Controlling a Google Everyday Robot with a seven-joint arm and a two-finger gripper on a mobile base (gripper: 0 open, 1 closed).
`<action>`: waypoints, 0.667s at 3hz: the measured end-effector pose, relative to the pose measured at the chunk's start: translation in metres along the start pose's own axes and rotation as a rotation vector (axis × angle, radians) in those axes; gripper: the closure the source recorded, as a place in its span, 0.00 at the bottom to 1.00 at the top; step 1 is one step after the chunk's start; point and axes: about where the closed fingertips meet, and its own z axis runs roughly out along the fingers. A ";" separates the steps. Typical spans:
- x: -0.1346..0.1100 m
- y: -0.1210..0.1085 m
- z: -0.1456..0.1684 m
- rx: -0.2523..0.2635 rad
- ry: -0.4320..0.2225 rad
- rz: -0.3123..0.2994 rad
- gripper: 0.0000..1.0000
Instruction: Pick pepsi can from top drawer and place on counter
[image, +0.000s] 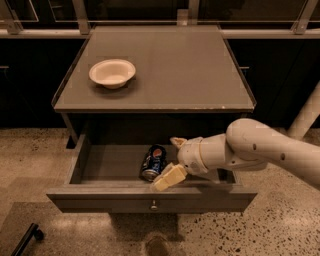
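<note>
The pepsi can (153, 161) lies on its side in the open top drawer (115, 162), near the middle, its silver end facing the front panel with the small knob (153, 204). My gripper (170, 160) is inside the drawer just right of the can, open, with one cream finger (176, 142) behind and the other (168, 178) in front near the can's front end. It holds nothing. The counter (175, 70) is the flat grey-brown top above the drawer.
A white bowl (112, 73) stands on the counter's left part. My white arm (260, 150) reaches in from the right over the drawer's right side. A dark object (27, 239) lies on the speckled floor at lower left. A railing runs behind the cabinet.
</note>
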 end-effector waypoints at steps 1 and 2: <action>0.000 -0.016 0.040 -0.009 -0.024 0.062 0.00; 0.001 -0.016 0.043 -0.012 -0.024 0.064 0.00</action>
